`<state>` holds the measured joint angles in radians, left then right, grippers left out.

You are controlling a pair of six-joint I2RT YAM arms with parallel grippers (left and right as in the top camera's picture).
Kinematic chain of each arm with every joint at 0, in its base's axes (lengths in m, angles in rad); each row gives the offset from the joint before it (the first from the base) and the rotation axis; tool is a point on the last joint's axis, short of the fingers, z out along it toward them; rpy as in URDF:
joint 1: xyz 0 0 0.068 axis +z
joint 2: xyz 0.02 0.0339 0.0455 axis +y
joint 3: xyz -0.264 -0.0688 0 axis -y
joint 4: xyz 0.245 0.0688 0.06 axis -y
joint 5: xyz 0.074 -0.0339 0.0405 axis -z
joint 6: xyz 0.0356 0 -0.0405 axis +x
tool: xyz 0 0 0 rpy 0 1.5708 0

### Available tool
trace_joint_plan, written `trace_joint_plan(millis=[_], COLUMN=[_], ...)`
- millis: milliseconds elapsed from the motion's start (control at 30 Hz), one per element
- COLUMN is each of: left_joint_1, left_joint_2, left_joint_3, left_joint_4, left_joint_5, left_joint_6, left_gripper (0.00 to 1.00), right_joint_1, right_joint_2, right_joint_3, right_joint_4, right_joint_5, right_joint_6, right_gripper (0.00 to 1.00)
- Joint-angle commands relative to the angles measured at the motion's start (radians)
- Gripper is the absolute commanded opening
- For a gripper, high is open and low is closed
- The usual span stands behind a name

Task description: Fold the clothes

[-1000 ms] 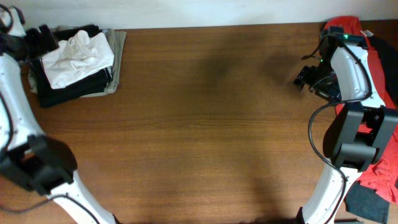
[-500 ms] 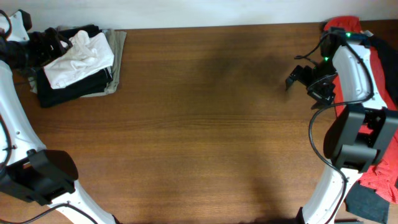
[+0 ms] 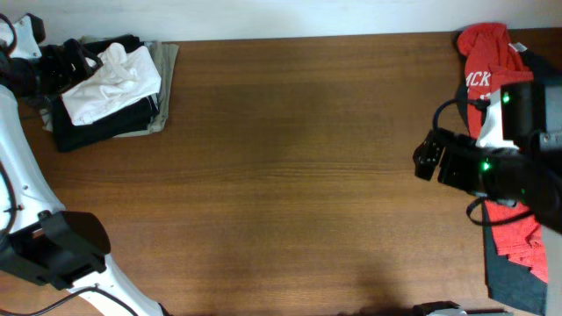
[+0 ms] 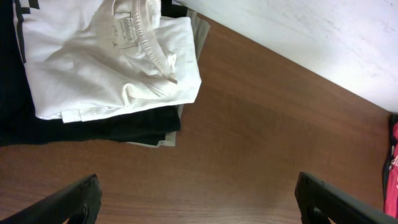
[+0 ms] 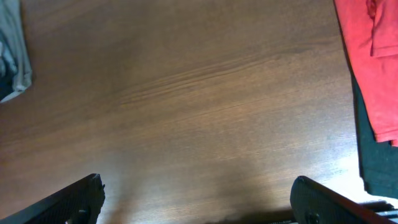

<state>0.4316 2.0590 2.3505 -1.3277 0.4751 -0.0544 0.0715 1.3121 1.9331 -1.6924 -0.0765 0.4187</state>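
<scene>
White T-shirt [image 3: 112,81] lies crumpled atop stack of black and khaki pieces [image 3: 97,125], far-left corner of table [image 3: 290,175]. Left gripper [image 4: 199,202] near stack, jaws wide apart, holds nothing. Right gripper [image 5: 198,199] over bare wood near red shirt [image 3: 487,66], jaws wide apart, holds nothing.

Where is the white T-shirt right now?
In the overhead view the white T-shirt lies crumpled on top of the folded black and khaki stack at the back left corner of the table, across from the red shirt on the right.
</scene>
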Motion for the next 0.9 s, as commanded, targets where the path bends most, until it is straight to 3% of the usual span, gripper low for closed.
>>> trace_joint_plan(millis=[0, 400, 500, 733, 867], left_joint_1=[-0.003, -0.003, -0.003, -0.003, -0.003], left_joint_2=[0.013, 0.013, 0.013, 0.013, 0.013], left_joint_3=[-0.003, -0.003, -0.003, -0.003, -0.003], left_joint_4=[0.002, 0.002, 0.002, 0.002, 0.002], left_joint_5=[0.015, 0.015, 0.015, 0.015, 0.015], left_joint_6=[-0.01, -0.009, -0.009, -0.009, -0.009], left_gripper=[0.99, 0.99, 0.99, 0.99, 0.99], right_joint_1=[0.013, 0.013, 0.013, 0.013, 0.013], right_joint_2=[-0.023, -0.101, -0.251, -0.733, -0.962], right_joint_3=[-0.004, -0.05, -0.238, -0.988, -1.331], right_joint_4=[-0.006, 0.032, 0.22, 0.893, 1.205], right_joint_5=[0.011, 0.072, 0.074, 0.058, 0.059], right_joint_6=[0.003, -0.049, -0.084, -0.101, -0.101], right_gripper=[0.98, 0.99, 0.99, 0.99, 0.99])
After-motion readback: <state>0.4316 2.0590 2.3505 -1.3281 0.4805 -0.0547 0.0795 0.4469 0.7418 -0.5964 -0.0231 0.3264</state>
